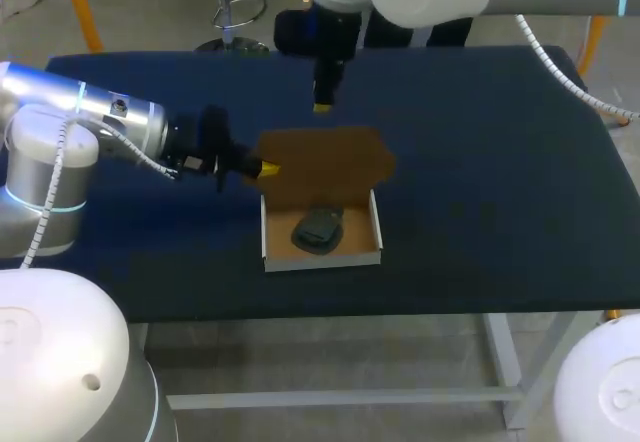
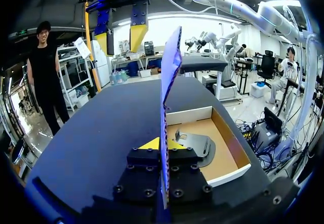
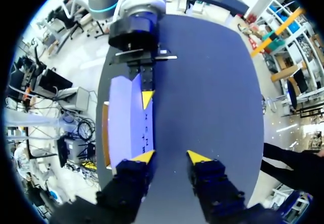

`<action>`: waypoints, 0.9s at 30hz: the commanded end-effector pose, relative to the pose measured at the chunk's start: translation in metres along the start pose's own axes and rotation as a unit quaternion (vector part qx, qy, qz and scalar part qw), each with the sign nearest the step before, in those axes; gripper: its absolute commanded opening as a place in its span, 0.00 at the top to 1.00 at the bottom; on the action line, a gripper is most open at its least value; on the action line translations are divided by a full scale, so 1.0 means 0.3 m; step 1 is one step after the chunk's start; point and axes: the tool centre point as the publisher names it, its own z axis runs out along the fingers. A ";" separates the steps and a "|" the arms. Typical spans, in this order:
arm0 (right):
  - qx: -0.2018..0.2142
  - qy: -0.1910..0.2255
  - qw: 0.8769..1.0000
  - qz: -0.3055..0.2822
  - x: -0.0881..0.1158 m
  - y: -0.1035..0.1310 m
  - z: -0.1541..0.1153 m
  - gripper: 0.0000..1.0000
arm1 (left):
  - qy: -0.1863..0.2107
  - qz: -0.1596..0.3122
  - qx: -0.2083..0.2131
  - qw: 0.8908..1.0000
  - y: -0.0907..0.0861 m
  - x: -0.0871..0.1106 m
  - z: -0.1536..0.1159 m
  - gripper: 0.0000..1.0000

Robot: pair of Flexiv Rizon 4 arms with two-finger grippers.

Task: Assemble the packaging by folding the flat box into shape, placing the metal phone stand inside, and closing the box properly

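Between the fingers of your left gripper (image 2: 163,145), the lid (image 2: 171,67) stands upright, pinched from both sides; it hides part of each yellow tip. Beside it the box (image 1: 372,232) on the table (image 1: 480,162) holds the phone stand (image 1: 320,230). Your right gripper (image 3: 170,157) hangs above the lid, fingers spread; from there the stand is hidden.

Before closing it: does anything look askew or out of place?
Nothing stands out: the dark metal phone stand lies inside the brown cardboard box, its lid held upright by the left claw.
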 end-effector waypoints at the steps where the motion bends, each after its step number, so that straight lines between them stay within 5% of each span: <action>1: 0.012 0.021 1.000 -0.001 0.002 0.012 0.004 0.57 | 0.000 0.000 0.000 1.000 0.005 0.004 0.006 1.00; 27: 0.023 0.026 0.999 -0.012 0.144 -0.010 0.015 0.58 | 0.000 0.000 0.000 1.000 0.005 0.004 0.006 1.00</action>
